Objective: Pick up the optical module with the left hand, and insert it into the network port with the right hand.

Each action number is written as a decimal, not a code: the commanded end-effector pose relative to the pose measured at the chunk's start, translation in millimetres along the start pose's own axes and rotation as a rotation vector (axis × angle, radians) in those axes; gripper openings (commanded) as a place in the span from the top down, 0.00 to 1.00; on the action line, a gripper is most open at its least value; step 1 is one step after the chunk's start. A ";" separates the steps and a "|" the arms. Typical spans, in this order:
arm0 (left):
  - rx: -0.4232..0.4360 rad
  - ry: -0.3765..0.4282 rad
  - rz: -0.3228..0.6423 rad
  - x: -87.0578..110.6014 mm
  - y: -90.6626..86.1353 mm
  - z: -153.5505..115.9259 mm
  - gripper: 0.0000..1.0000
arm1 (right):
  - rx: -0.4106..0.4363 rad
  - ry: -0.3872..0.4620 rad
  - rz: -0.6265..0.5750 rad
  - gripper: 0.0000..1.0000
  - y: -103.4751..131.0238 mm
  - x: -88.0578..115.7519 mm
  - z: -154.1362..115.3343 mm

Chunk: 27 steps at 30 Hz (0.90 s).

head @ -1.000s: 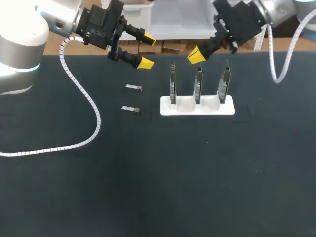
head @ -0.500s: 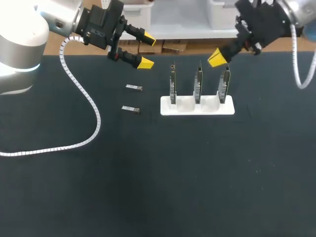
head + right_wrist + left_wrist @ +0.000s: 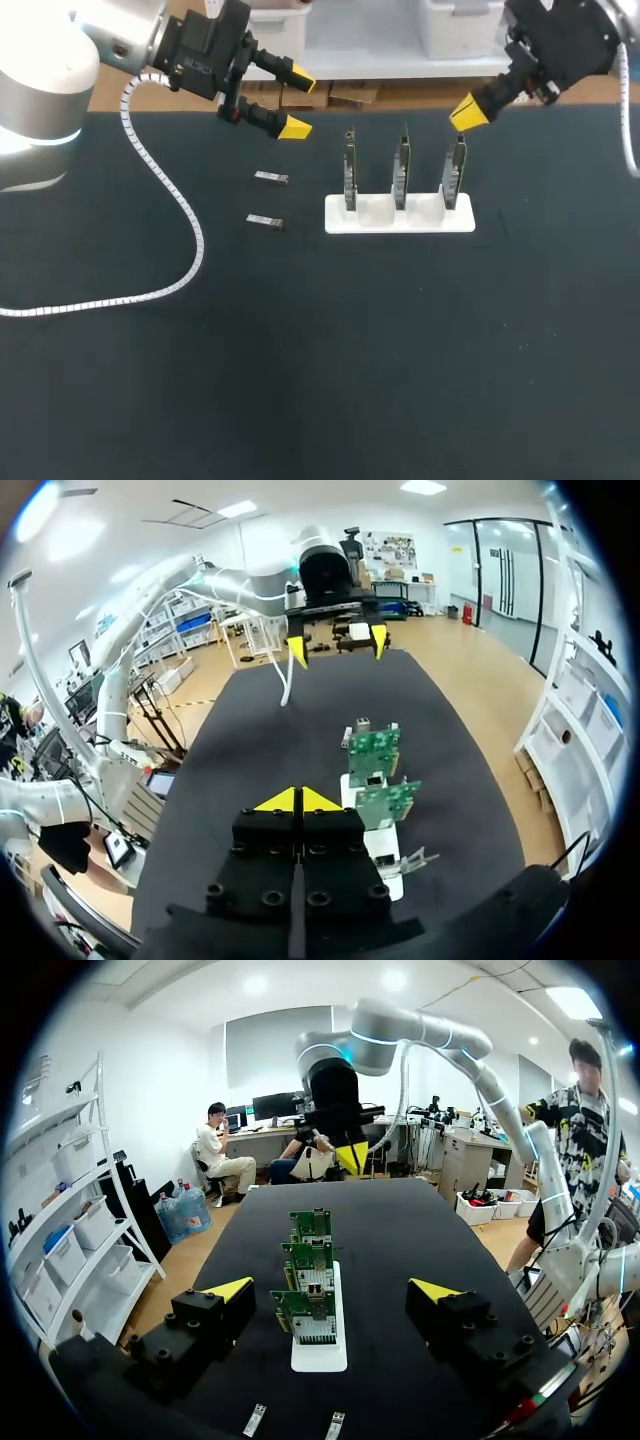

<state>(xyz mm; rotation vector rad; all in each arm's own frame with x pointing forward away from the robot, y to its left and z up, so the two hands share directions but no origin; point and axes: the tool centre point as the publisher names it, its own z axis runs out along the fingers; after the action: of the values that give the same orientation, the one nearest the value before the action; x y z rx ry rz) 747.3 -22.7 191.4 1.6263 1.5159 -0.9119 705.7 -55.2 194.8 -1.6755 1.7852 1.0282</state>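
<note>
Your left gripper [image 3: 298,104] gapes wide, empty. Under it the optical modules [image 3: 270,177] lie flat, long axes toward the boards [image 3: 401,172]. Your right gripper [image 3: 468,110] is pinched closed, empty.

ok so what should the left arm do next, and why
Probably bring the left gripper down over the nearer optical module. Its fingers are open and empty above the table, while that module and the other module lie flat on the table, untouched. The right gripper is shut on nothing near the white holder, so it has nothing to insert yet.
</note>
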 end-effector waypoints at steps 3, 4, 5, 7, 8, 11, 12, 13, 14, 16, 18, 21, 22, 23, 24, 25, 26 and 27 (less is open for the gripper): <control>0.005 0.005 -0.002 -0.6 1.8 0.0 0.00 | -0.053 0.007 -0.016 0.00 -16.3 -9.7 5.0; 0.005 0.005 -0.002 -0.6 1.8 0.0 0.00 | -0.059 0.005 -0.020 0.00 -16.5 -12.6 7.6; 0.005 0.005 -0.002 -0.6 1.8 0.0 0.00 | -0.062 0.006 -0.021 0.00 -16.4 -14.2 9.7; 0.005 0.005 -0.002 -0.6 1.8 0.0 0.00 | -0.068 0.012 -0.023 0.00 -15.6 -14.6 12.8; 0.005 0.005 -0.002 -0.6 1.8 0.0 0.00 | -0.084 0.019 -0.015 0.00 -15.3 -17.0 16.4; 0.005 0.005 -0.002 -0.6 1.8 0.0 0.00 | -0.080 0.028 -0.010 0.00 -11.4 -19.5 20.9; 0.005 0.005 -0.002 -0.6 1.8 0.0 0.00 | -0.078 0.033 -0.005 0.00 -9.2 -19.7 21.4; 0.005 0.005 -0.002 -0.6 1.8 0.0 0.00 | -0.074 0.040 0.003 0.00 -6.8 -19.8 21.4; 0.005 0.005 -0.002 -0.6 1.8 0.0 0.00 | -0.072 0.041 0.005 0.00 -4.2 -19.6 20.9; 0.005 0.005 -0.002 -0.6 1.8 0.0 0.00 | -0.059 0.041 0.019 0.00 0.8 -18.6 18.7; 0.005 0.005 -0.002 -0.6 1.8 0.0 0.00 | -0.055 0.041 0.022 0.00 5.1 -16.3 14.7; 0.005 0.005 -0.002 -0.6 1.8 0.0 0.00 | -0.032 0.038 0.027 0.00 10.1 -13.6 7.9; 0.005 0.005 -0.002 -0.6 1.8 0.0 0.00 | -0.025 0.038 0.026 0.00 11.5 -12.9 5.8; 0.005 0.005 -0.002 -0.6 1.8 0.0 0.00 | -0.019 0.039 0.027 0.00 12.8 -12.8 4.3; 0.005 0.005 -0.002 -0.6 1.8 0.0 0.00 | -0.013 0.040 0.027 0.00 14.0 -13.3 3.6; 0.005 0.005 -0.002 -0.6 1.8 0.0 0.00 | -0.012 0.043 0.025 0.00 14.3 -13.4 3.4; 0.005 0.005 -0.002 -0.6 1.8 0.0 0.00 | -0.011 0.043 0.026 0.00 14.7 -13.5 3.3; 0.005 0.005 -0.002 -0.6 1.8 0.0 0.00 | -0.009 0.044 0.027 0.00 15.0 -13.4 3.2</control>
<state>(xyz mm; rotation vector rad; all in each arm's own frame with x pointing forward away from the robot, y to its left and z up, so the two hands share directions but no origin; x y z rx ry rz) 747.3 -22.7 191.4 1.6263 1.5159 -0.9119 703.2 -44.2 205.4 -1.7289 1.8262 1.0819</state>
